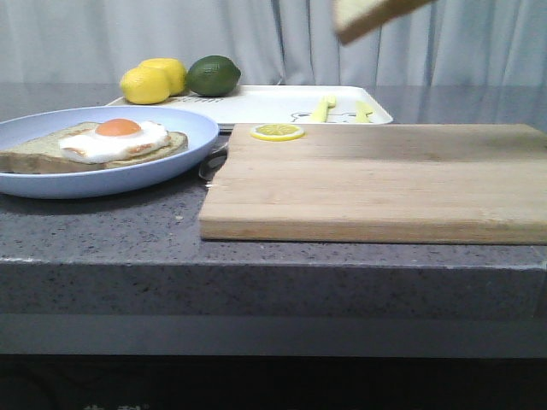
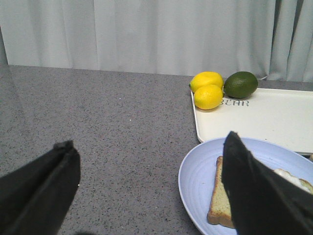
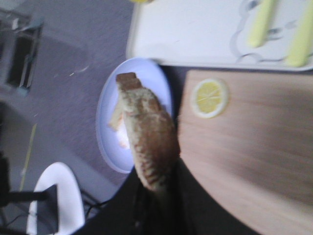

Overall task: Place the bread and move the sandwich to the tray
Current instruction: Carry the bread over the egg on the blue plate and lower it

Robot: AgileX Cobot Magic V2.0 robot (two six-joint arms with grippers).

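Hovering high over the tabletop (image 2: pixel 98 137), my left gripper (image 2: pixel 146 196) waits with jaws spread wide and empty just beside the plate (image 1: pixel 184 128), ready to carry it later. On that plate lies the sandwich (image 1: pixel 111 141), egg up, awaiting its top slice. Behind sits the tray (image 1: pixel 273 104), holding lemons (image 1: pixel 154 81) and a lime (image 1: pixel 214 75). Raised high on the right, my right gripper (image 3: pixel 156 196) clamps the bread (image 3: pixel 149 139) edge-on, angled above the plate and cutting board (image 1: pixel 385 179).
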